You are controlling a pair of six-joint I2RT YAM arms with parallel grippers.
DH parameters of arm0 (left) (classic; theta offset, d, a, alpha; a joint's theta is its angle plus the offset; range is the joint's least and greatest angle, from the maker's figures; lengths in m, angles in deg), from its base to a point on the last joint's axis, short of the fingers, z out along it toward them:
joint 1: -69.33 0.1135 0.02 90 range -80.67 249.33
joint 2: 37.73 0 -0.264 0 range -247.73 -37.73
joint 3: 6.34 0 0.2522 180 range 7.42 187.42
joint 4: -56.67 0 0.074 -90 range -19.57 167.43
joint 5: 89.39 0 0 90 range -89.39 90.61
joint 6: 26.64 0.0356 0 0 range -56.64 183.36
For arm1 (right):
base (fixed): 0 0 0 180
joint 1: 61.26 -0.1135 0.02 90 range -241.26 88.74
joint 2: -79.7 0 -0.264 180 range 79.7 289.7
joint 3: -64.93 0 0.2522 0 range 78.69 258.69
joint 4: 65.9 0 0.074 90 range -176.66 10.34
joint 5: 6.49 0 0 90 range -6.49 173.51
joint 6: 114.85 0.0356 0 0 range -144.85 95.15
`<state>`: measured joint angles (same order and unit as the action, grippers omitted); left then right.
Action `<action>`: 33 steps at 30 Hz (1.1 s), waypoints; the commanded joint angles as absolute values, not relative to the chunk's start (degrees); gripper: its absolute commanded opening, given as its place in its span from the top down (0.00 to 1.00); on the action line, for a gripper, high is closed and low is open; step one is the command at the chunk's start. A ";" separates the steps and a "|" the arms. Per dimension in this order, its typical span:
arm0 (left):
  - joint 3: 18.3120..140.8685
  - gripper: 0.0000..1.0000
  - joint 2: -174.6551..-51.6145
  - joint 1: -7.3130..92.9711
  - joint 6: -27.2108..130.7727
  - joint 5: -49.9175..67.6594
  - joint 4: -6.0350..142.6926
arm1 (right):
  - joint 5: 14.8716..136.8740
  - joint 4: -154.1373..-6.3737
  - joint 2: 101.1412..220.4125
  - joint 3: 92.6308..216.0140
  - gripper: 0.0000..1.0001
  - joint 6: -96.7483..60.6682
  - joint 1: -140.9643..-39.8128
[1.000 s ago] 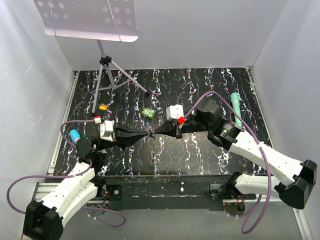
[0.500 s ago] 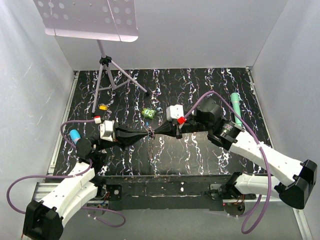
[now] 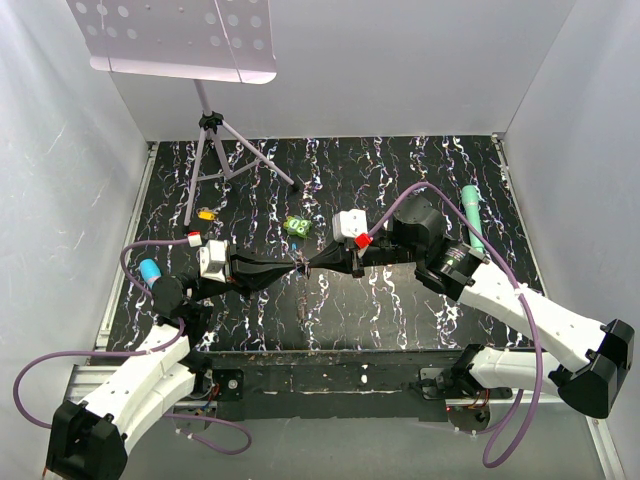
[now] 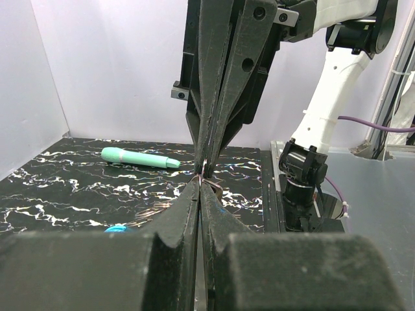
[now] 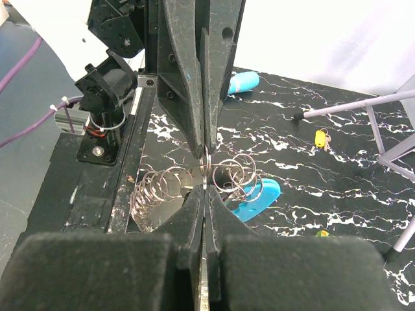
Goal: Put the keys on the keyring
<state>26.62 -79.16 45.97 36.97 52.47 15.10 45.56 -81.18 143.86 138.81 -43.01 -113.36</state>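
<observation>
Left tool (image 3: 296,267) and right tool (image 3: 307,265) meet tip to tip above mid tabletop (image 3: 400,170), both clenched on the keyring (image 5: 230,175), its silvery loops and blue clip (image 5: 258,196) bunched right at the pinched tips.

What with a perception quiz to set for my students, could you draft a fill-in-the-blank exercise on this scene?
1. The left pincer and the right pincer are both ___.
2. The teal marker lies on the ___ arm's side of the table.
3. The tripod stands at the table's far ___ corner.
4. The curved clip at the pincer tips is ___.
Missing words: shut; right; left; blue.
</observation>
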 commanded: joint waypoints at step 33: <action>26.58 1.00 -80.18 46.39 35.24 52.73 10.49 | 44.14 -75.27 144.65 139.95 0.99 -40.33 -113.03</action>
